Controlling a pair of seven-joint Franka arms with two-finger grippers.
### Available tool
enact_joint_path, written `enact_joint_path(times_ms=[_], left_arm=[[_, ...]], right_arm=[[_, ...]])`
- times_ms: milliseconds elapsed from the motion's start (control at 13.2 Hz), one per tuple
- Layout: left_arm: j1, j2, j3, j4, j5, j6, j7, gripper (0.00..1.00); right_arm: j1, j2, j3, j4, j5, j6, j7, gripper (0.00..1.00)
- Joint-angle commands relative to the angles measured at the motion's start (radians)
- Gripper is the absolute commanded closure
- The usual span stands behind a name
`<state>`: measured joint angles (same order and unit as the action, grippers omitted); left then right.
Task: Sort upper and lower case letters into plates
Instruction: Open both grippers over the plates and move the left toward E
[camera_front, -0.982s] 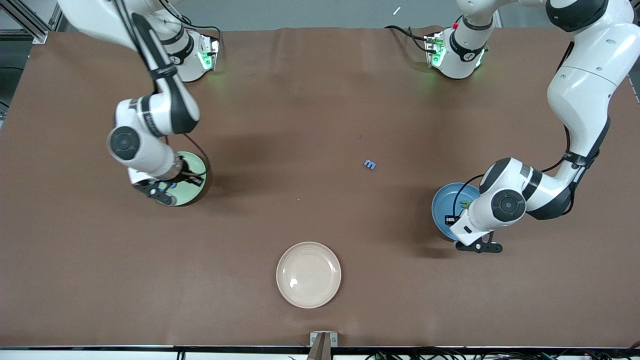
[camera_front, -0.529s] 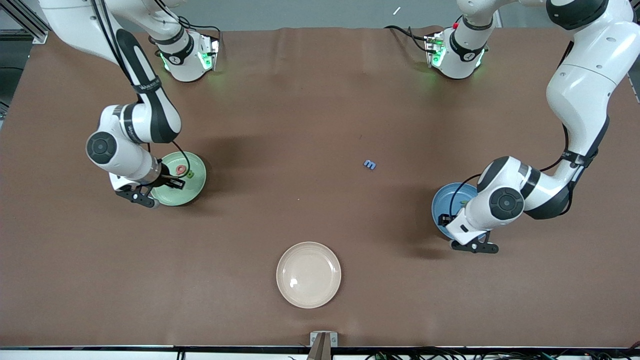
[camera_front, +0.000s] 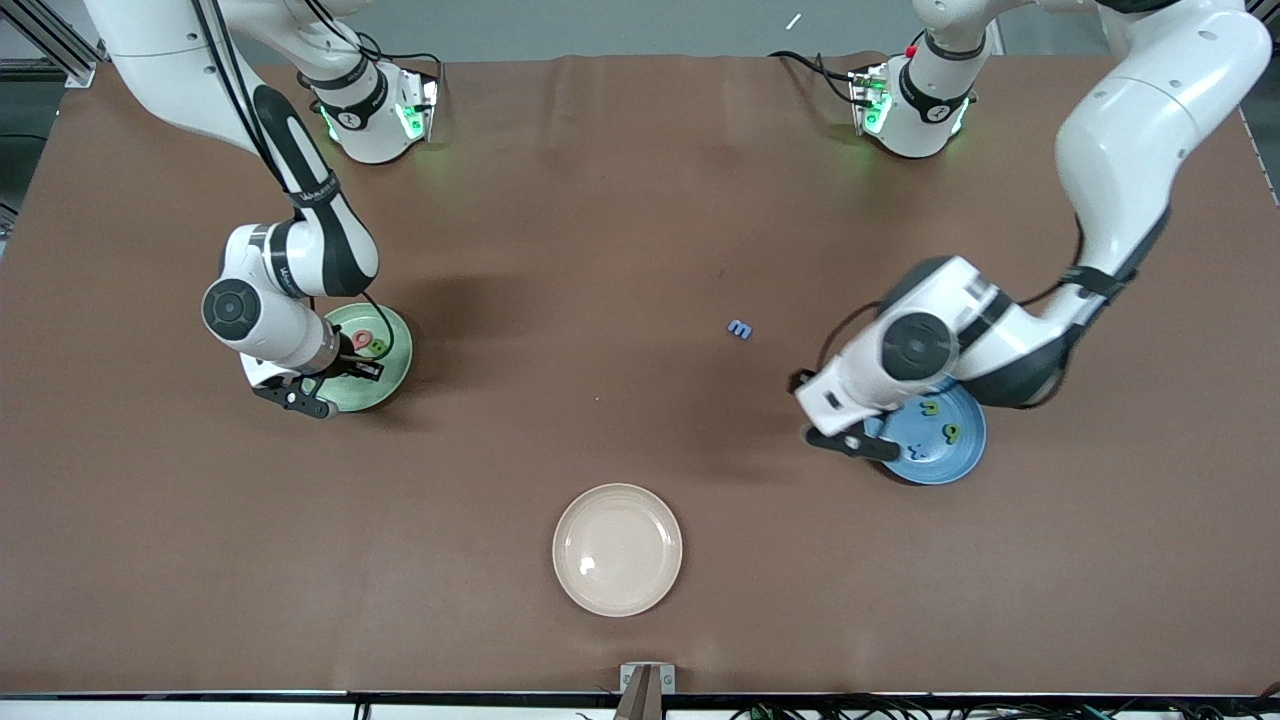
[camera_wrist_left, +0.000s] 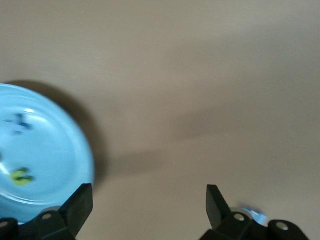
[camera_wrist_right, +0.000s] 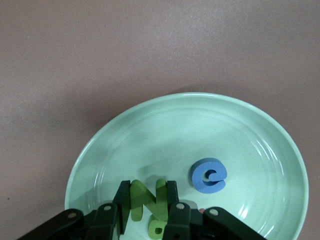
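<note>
The left gripper (camera_wrist_left: 147, 200) had swung off the blue plate (camera_front: 950, 455), jaws apart. The right gripper (camera_wrist_right: 147, 202) pinched a green letter (camera_wrist_right: 147, 202) over the mint plate (camera_wrist_right: 260, 135); it looked light and stiff, best gripped across its strokes.

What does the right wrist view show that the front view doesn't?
Right wrist only: the right gripper shut on a green letter N over the mint green plate, a blue letter lying in it. Front only: the blue plate, cream plate, loose blue letter m, and the open left gripper beside the blue plate. Both: the mint green plate and brown table.
</note>
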<state>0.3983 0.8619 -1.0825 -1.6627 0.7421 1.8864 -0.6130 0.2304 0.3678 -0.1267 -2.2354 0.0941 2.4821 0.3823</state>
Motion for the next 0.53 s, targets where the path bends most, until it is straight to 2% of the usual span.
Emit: enact_joint_path(times_ms=[0,76,151,227,302,378,453], left_arm=[[-0.094,-0.020,0.001,-0.032,0.005,-0.003,-0.024,0.00],[-0.122,-0.017,0.001,-0.032,0.006,-0.001,-0.022,0.00],[-0.153,-0.012,0.001,-0.032,0.005,0.000,-0.022,0.00],[-0.176,-0.011,0.004,-0.035,0.005,0.002,-0.022,0.00],[-0.188,-0.012,0.004,-0.060,0.006,0.008,-0.024,0.00],[-0.190,-0.012,0.006,-0.083,0.006,0.031,-0.028,0.00],[-0.190,-0.012,0.006,-0.119,0.008,0.069,-0.039,0.00]], right_arm=[[-0.020,0.003,0.009,0.000,0.001,0.006,-0.014,0.93],[-0.022,0.003,0.009,0.002,0.001,0.004,-0.013,0.85],[-0.023,0.003,0.009,0.003,0.001,0.001,-0.013,0.59],[-0.025,0.003,0.009,0.007,0.001,0.001,-0.013,0.25],[-0.025,0.003,0.009,0.010,0.001,-0.003,-0.014,0.08],[-0.025,0.002,0.009,0.013,0.001,-0.005,-0.017,0.00],[-0.025,0.000,0.009,0.019,0.001,-0.009,-0.029,0.00]])
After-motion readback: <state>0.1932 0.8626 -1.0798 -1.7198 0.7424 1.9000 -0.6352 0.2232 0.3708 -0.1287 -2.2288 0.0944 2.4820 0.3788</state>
